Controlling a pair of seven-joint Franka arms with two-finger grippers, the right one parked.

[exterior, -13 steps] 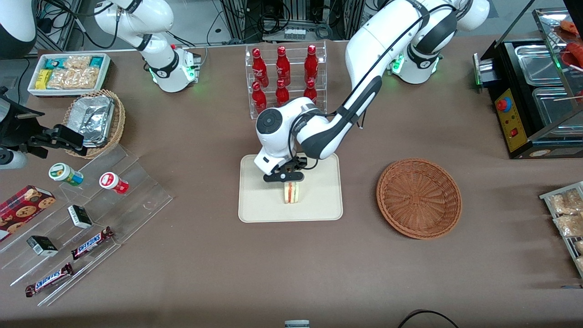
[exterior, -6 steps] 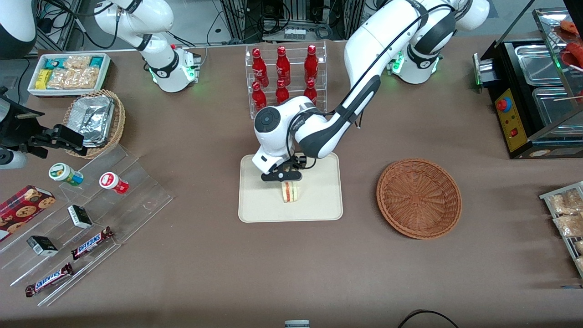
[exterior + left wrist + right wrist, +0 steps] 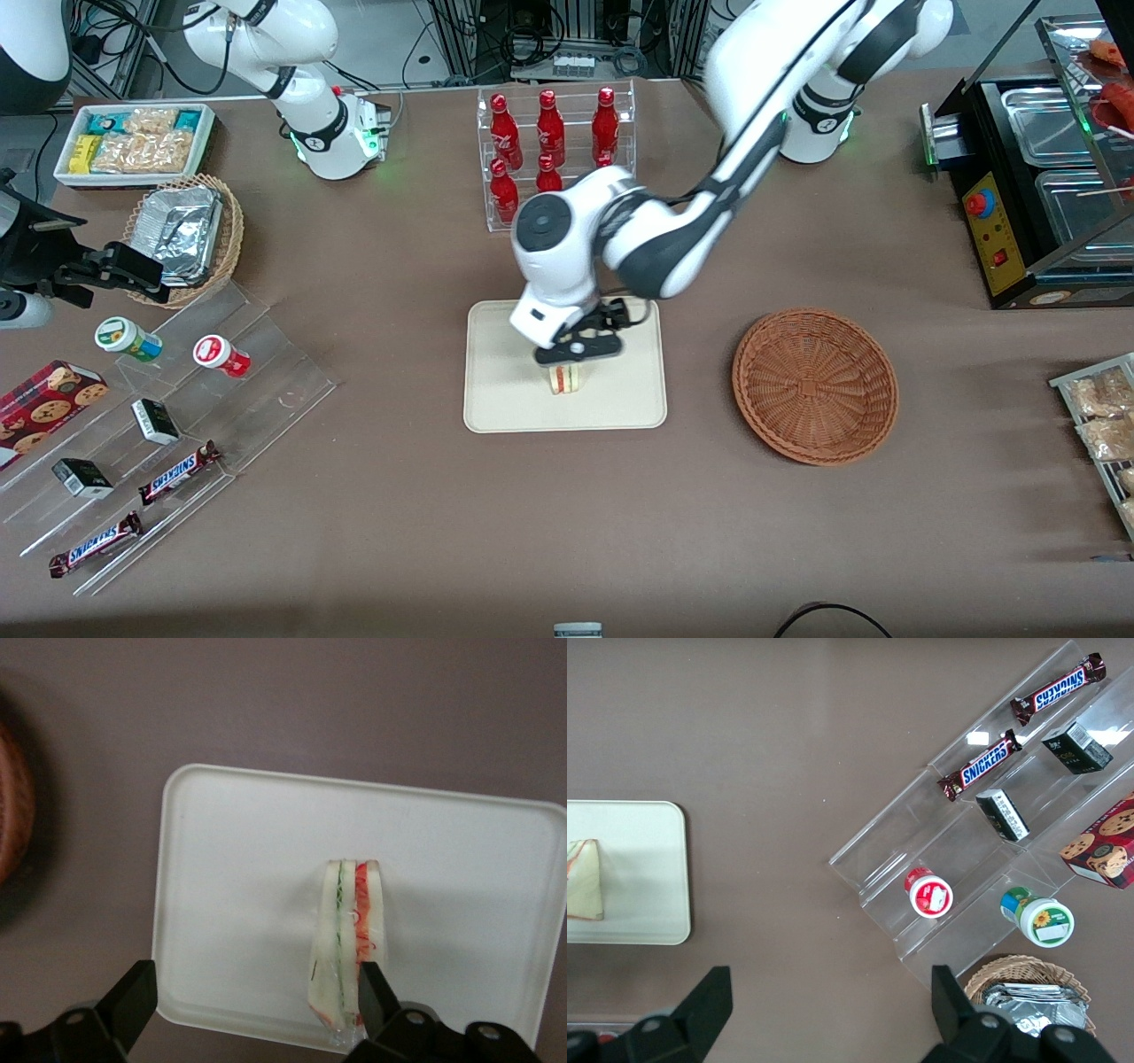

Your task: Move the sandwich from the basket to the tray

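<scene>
I have the claw [image 3: 578, 356] hanging above the tray [image 3: 496, 390], its two fingers [image 3: 133, 1001] spread wide and gripping nothing; in the left wrist view one finger stands well clear of the sandwich [image 3: 347, 952] and the other lines up with its edge, though I cannot tell whether that one touches it. The sandwich [image 3: 567, 378] stands on its edge on the tray, near the middle, with the red and green filling lines facing up toward the wrist camera. The tray sits about midway along the table [image 3: 620, 523], its corners rounded and its surface otherwise bare. The basket [image 3: 815, 385] lies on the table beside the tray, toward the working arm's end, apart from it and with nothing in it. The bottle rack [image 3: 554, 146] stands near the table edge farthest from the front camera.
</scene>
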